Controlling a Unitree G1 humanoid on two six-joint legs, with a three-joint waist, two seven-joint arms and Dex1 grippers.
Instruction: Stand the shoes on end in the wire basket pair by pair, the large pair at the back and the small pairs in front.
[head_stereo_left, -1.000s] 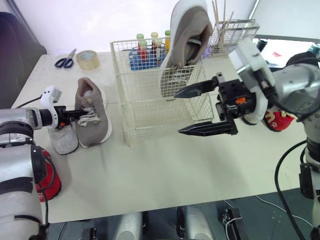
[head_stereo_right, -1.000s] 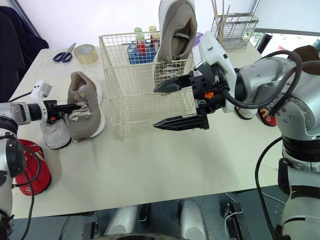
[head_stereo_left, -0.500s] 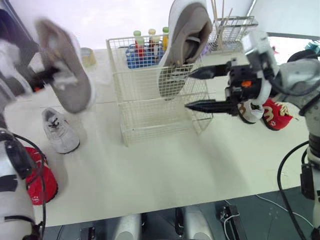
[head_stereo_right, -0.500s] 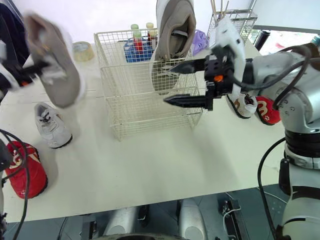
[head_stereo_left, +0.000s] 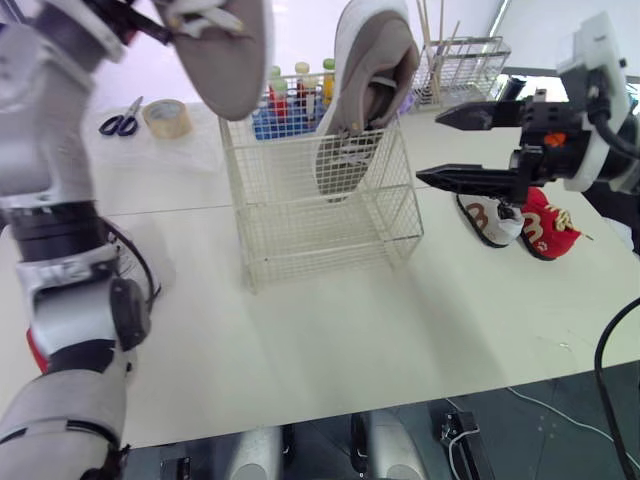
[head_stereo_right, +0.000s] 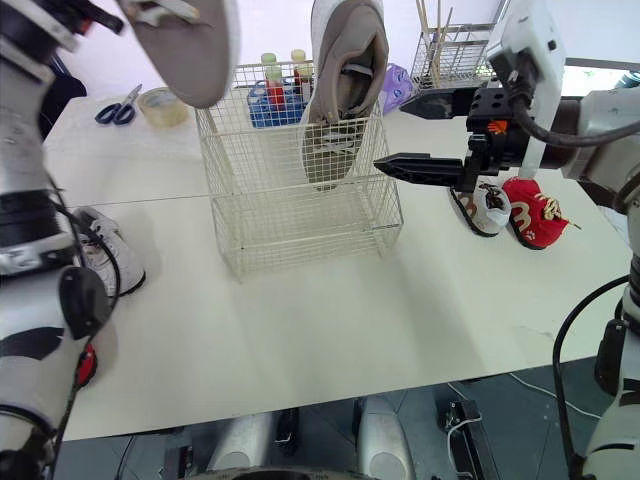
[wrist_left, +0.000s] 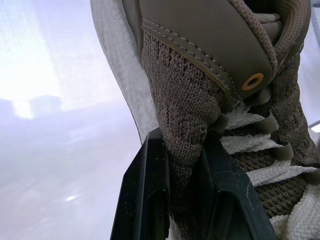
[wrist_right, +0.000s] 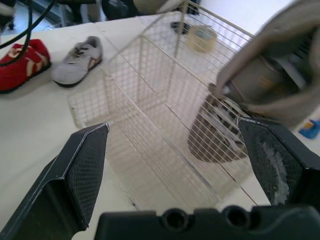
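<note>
Well, the left gripper (wrist_left: 182, 150) is clamped tight on the laced upper of a large tan shoe (head_stereo_left: 225, 50), which it holds high in the air above the left rear corner of the wire basket (head_stereo_left: 320, 210). The basket sits in the middle of the table (head_stereo_left: 350, 320), nearer its far edge. A second tan shoe (head_stereo_left: 365, 90) stands on end inside it toward the back right, rising well above the rim. The right gripper (head_stereo_left: 428, 146) hovers just beside the basket's right side with its fingers spread wide and nothing between them. A small white shoe (head_stereo_left: 490, 215) and a small red shoe (head_stereo_left: 545, 222) lie side by side near the right edge. A small grey shoe (wrist_right: 77, 67) and another red shoe (wrist_right: 22, 60) lie near the left edge. Scissors (head_stereo_left: 120, 120) and a tape roll (head_stereo_left: 165, 118) rest by the far left corner.
</note>
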